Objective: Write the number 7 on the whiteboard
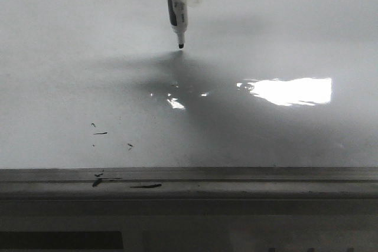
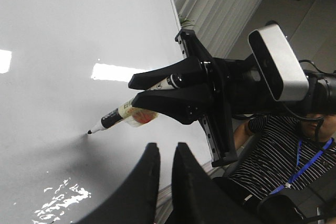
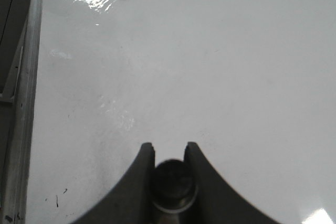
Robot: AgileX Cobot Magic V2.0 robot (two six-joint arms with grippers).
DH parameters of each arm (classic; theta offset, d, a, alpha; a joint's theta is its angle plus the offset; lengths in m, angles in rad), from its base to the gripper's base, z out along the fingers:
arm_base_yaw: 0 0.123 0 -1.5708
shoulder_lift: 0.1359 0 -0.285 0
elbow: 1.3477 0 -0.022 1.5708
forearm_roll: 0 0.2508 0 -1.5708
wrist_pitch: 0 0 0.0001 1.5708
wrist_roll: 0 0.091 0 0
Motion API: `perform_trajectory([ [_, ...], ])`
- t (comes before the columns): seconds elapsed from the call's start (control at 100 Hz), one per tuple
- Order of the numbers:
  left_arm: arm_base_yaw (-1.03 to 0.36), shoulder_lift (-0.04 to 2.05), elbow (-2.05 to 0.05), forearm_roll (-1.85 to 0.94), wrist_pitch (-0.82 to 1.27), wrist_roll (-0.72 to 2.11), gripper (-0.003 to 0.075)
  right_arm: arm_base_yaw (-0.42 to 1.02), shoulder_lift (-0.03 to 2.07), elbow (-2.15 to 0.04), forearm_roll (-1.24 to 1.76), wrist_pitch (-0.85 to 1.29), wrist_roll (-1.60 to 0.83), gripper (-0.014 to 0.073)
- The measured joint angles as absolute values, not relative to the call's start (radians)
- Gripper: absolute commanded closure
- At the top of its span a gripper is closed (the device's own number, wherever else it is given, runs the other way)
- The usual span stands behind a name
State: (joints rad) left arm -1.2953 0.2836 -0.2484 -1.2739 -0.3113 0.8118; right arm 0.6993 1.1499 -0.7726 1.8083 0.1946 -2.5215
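The whiteboard (image 1: 283, 39) fills the front view, glossy white-grey. A black-and-white marker (image 1: 176, 13) with tape round its barrel points down at it from the top edge. Its tip (image 1: 181, 45) meets its own shadow on the board. My right gripper (image 2: 134, 92) is shut on the marker (image 2: 113, 119); its wrist view shows the pen end-on (image 3: 173, 182) between the fingers (image 3: 147, 153). My left gripper (image 2: 165, 150) hovers off the board, slightly open and empty. No number 7 shows on the board; no line leads from the tip.
A grey metal ledge (image 1: 236, 181) runs along the board's lower edge. Small black flecks (image 1: 100, 133) mark the board's lower left, and bright glare (image 1: 292, 91) sits right of centre. A person in a striped shirt (image 2: 273, 156) sits behind the right arm.
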Motion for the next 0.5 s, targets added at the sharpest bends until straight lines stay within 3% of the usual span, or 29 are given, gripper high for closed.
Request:
perform_trajectory([
  [0.5,-1.295,0.284,-0.248,-1.274,-0.311,0.812,0.0696,0.703,1.171,-0.775,1.819,0.171,-2.522,0.0636],
])
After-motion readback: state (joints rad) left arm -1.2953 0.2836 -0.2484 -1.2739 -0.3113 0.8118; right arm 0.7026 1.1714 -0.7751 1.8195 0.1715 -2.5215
